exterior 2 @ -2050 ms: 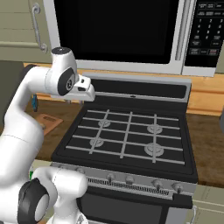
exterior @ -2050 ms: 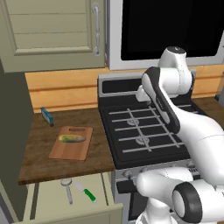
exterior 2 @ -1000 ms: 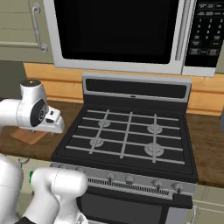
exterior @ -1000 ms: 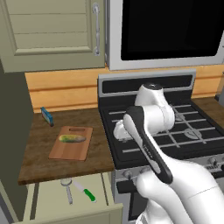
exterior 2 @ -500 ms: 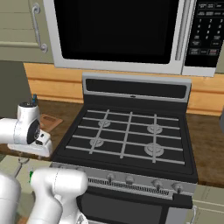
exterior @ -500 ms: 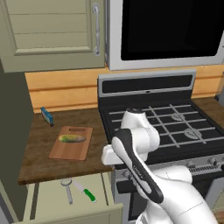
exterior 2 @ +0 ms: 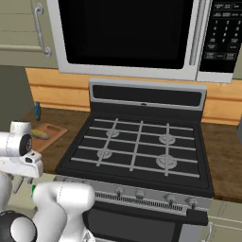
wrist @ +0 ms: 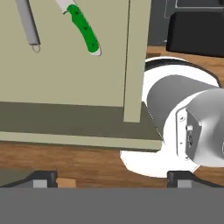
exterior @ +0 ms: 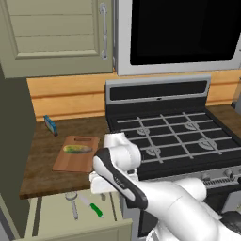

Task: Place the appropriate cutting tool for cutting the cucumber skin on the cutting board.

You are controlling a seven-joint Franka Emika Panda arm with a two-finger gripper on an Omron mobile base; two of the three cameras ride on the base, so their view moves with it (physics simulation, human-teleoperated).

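- While sizing things up, stove first: parked just beside the cutting board along the counter.
- Drawer: pulled open, right below the board's front edge.
- Cutting board: flat on the counter, carrying just the cucumber so far.
- Gripper: spread wide, nothing in it, hanging low in front of the board and looking down at the drawer.
- Knife: green handle, in the drawer below the board, stove side. Wrong pick for skin, imo.
- Peeler: also in the drawer below the board, near the knife but not touching. Probably light, stiff and slick, being all metal, and lying flat, so easy to skid. Best bet: pinch across the straight handle mid-length, not the loop head.
- Cucumber: lying on the board, toward its slotted end.
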